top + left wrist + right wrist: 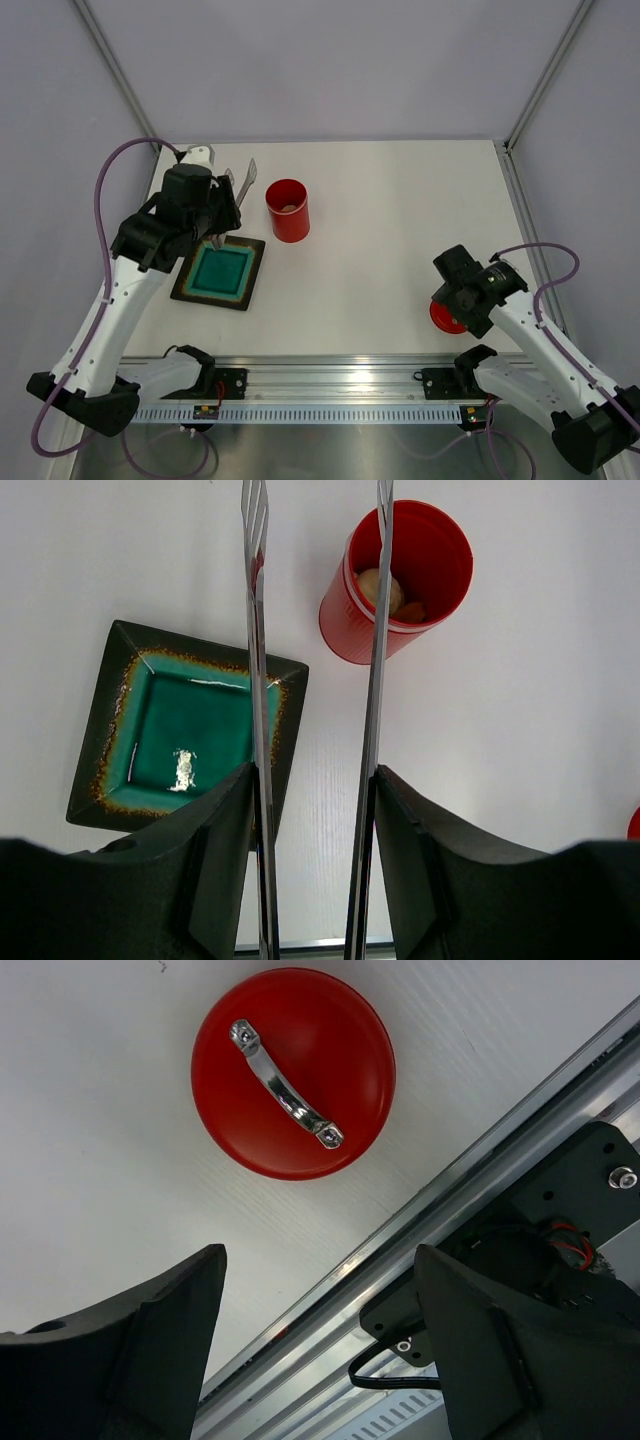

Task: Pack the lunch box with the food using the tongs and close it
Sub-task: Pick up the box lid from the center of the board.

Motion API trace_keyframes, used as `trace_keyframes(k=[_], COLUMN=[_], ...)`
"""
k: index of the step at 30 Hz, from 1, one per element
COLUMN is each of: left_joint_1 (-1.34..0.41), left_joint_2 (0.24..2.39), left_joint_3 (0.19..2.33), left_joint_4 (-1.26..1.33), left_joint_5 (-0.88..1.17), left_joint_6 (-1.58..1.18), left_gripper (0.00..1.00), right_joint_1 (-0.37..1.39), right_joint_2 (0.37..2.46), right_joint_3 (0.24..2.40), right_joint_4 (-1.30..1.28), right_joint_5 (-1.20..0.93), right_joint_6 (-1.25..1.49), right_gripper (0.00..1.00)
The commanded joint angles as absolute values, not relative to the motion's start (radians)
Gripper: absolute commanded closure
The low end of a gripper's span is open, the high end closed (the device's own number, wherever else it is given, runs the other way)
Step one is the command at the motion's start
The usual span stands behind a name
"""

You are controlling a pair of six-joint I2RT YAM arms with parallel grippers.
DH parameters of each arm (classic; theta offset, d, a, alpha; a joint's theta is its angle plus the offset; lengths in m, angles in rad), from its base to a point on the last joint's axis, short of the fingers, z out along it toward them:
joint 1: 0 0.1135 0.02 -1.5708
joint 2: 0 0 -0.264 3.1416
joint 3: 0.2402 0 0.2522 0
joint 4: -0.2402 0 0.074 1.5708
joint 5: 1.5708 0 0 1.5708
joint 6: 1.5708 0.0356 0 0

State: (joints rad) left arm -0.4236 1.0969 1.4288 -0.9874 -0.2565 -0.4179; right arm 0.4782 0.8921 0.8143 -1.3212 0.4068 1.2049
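The lunch box (345,620) holds food (385,590); lid (330,1040) lies well apart from it, unfitted. Your left gripper (315,780) grips tongs (257,680); right gripper (318,1250) stands open.

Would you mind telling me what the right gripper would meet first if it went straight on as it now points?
Probably the red lid, which lies on the table ahead of the open right gripper, roughly in line; depth is unclear, so it could touch the table first.

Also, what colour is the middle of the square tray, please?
The tray is teal inside; left wrist view.
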Motion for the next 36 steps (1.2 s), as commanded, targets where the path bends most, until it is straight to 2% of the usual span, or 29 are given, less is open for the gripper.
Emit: trace_keyframes(k=[1,10,15,31,36], left_joint_1=[-0.416,-0.416,-0.416,-0.413,-0.413], left_joint_2=[1.089,1.115,1.120,1.135,1.137], left_joint_3=[1.421,1.407,1.404,1.396,1.401], left_joint_4=[-0.916,-0.881,-0.876,-0.890,-0.894], left_joint_5=[-0.215,-0.153,-0.135,-0.144,-0.149], left_joint_6=[-0.407,-0.407,-0.405,-0.402,-0.405], left_gripper=[0.49,0.49,0.49,0.49,0.49], right_joint_1=[0.457,0.445,0.440,0.239,0.216], right_joint_2=[0.873,0.925,1.031,1.111,1.123], right_joint_3=[0.811,0.818,0.813,0.690,0.676], right_joint_4=[-1.277,-1.217,-1.163,-0.933,-0.884], right_joint_5=[0.451,0.436,0.434,0.348,0.310], right_joint_6=[1.247,1.221,1.190,1.034,0.999], right_gripper=[0.16,0.14,0.13,0.14,0.25])
